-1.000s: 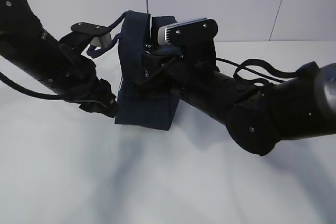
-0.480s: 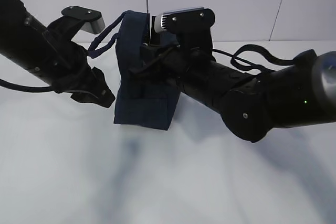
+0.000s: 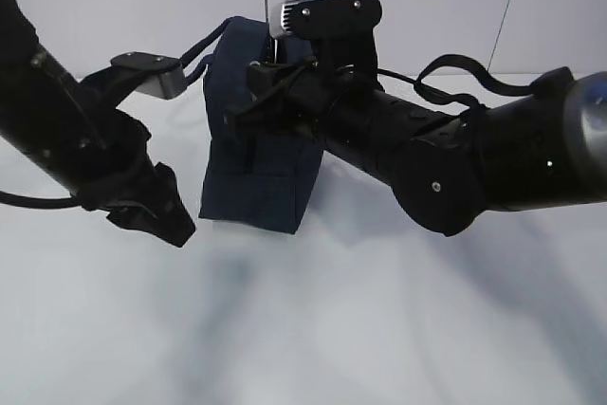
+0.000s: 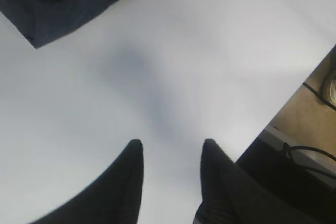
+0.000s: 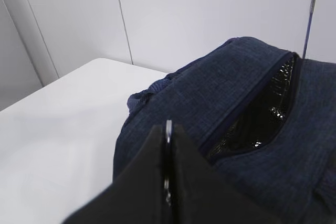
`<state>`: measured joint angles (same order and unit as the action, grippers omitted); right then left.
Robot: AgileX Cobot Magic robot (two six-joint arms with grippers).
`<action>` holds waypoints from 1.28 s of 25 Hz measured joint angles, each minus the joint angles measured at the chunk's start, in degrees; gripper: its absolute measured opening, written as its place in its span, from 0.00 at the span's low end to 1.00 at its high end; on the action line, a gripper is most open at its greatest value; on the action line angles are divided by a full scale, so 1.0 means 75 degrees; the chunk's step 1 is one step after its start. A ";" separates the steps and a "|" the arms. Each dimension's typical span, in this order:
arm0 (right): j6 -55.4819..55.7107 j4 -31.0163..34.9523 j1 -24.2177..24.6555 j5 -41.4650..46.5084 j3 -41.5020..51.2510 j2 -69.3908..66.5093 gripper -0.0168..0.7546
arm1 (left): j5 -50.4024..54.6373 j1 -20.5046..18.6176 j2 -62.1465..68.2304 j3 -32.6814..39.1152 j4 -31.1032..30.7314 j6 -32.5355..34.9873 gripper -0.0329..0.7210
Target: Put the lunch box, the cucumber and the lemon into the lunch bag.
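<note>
Pinching the silver ring pull (image 5: 168, 129) of the zipper, my right gripper (image 5: 169, 145) sits with its jaws pressed together on that thin metal edge, right at the top of the lunch bag (image 3: 254, 154). I read this as zipper work: the ring sits at the near end of the slit and the opening (image 5: 262, 114) beyond it gapes enough to show shiny dark lining. Whether the slit is being widened or drawn closed, can't tell from this.

My left gripper (image 4: 170, 148) hangs over bare white table (image 4: 210, 51), fingers apart, nothing between them. In the exterior view it sits low and left of the bag, clear of it, not bracing anything. The bag's bottom corner shows at the top left of the left wrist view.

The bag stands upright mid-table, one loop handle (image 3: 194, 54) sticking out left, near the left wrist camera.

Lunch box, cucumber, lemon: none visible in any view. Could be inside the bag already, could be out of frame; the slit shows only lining. My guess is either the very first step or the last one.

Risk: the bag is light and unbraced, so pulling the ring may drag or tip it.
</note>
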<state>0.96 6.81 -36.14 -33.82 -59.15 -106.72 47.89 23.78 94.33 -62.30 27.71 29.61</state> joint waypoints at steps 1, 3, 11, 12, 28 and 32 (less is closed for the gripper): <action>-0.0018 0.0000 0.0000 0.0035 0.0000 0.0000 0.02 | -0.0029 0.0000 -0.0052 0.0116 0.0000 0.0000 0.37; -0.0029 0.0018 0.0000 0.0116 0.0000 0.0000 0.02 | -0.0297 0.0000 -0.0171 0.0354 0.0000 0.0000 0.37; -0.0048 0.0037 0.0000 0.0133 0.0000 0.0000 0.02 | -0.3408 0.0000 -0.0522 0.1680 0.0397 0.1205 0.36; -0.0048 0.0051 0.0000 0.0133 0.0000 0.0000 0.02 | -0.3814 0.0000 -0.0522 0.1823 0.0548 0.1385 0.36; -0.0128 0.0113 0.0000 0.0180 0.0000 0.0000 0.02 | -0.3923 0.0647 -0.0222 0.1768 0.1360 0.1921 0.36; -0.0128 0.0113 0.0000 0.0223 0.0000 0.0000 0.02 | -0.2708 0.0647 -0.0302 0.1632 0.1987 0.2817 0.32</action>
<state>0.00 7.66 -36.14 -32.15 -59.15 -106.72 27.58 28.63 92.07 -50.06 42.61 50.73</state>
